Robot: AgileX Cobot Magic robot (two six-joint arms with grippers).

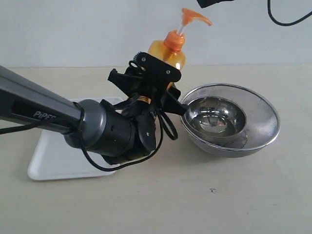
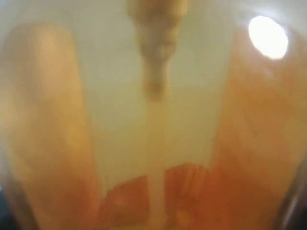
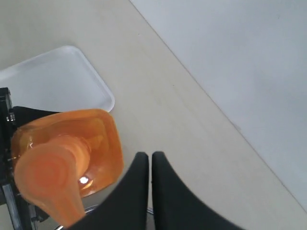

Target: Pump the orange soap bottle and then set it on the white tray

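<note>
Closest to me was the left arm (image 1: 63,122), sweeping in from the left edge across the lower left of the exterior frame. Its pincer (image 1: 158,78) was pinching the orange bottle (image 1: 165,51) around the body, and the left wrist camera was swamped by blurred orange plastic (image 2: 249,143), so that grip looked tight. The bottle stood upright in the upper middle of the frame, between the white tray (image 1: 53,165) at lower left and the mesh bowl (image 1: 265,105) at right. The pincer hid its base, so I couldn't tell whether it touched the table (image 1: 219,204).

The pump head (image 1: 195,18) was fully up on its white stem, spout pointing right, towards the bowl's side. The right pincer (image 3: 149,155) had its fingers pressed together, holding nothing. It hung above the bottle, just beside the pump head (image 3: 48,184) and not on it.

My read: pumping was the step in hand, and the tray placement hadn't begun. The next move called for sliding those closed fingers squarely over the pump top and pressing straight down while the left grip stayed firm. An off-centre push could tip the bottle. After that came a carry leftward and down onto the tray (image 3: 57,81).
</note>
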